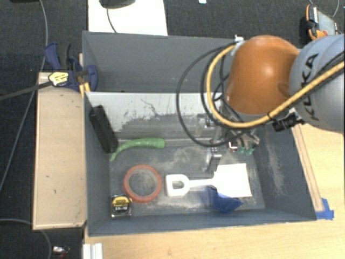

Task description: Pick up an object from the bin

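Tool [214, 158] hangs low by the white scoop [235, 181]; open or shut, I cannot tell; nothing looks picked up yet

The arm [330, 58] is a thick, rounded grey tube with black KUKA lettering [311, 85] along it. A glossy orange dome cover [259, 74] caps the wrist. A yellow cable [208, 85] loops round the dome's left side and runs back across the grey link, and thin black cables [181, 99] loop beside it. Under the dome sit a black connector [283, 124] and a small silvery metal end effector [214, 161].
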### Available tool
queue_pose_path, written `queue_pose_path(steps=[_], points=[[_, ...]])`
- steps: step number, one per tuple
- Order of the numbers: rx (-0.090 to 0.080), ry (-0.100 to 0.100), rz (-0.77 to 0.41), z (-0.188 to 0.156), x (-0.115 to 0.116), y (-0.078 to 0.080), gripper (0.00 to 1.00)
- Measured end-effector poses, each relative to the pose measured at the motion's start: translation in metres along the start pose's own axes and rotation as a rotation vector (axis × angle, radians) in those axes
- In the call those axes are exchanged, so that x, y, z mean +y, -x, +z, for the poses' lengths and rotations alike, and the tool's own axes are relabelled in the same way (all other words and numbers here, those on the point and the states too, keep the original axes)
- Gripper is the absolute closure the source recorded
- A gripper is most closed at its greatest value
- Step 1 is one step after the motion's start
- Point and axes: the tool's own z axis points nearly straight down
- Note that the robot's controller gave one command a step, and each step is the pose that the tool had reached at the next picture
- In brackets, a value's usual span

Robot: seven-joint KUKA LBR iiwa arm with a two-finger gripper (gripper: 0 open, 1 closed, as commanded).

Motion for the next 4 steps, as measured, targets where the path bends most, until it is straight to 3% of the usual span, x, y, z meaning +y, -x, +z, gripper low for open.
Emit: queue_pose_path(steps=[1, 2, 3, 4], points=[[0.0, 0.0, 0.0, 0.0, 0.0, 0.0, 0.0], [-0.004, 0.001, 0.099, 0.047, -0.042, -0.008, 0.0], [-0.005, 0.003, 0.091, 0.072, -0.039, -0.033, 0.0], [-0.01, -0.001, 0.109, 0.068, -0.076, -0.018, 0.0]])
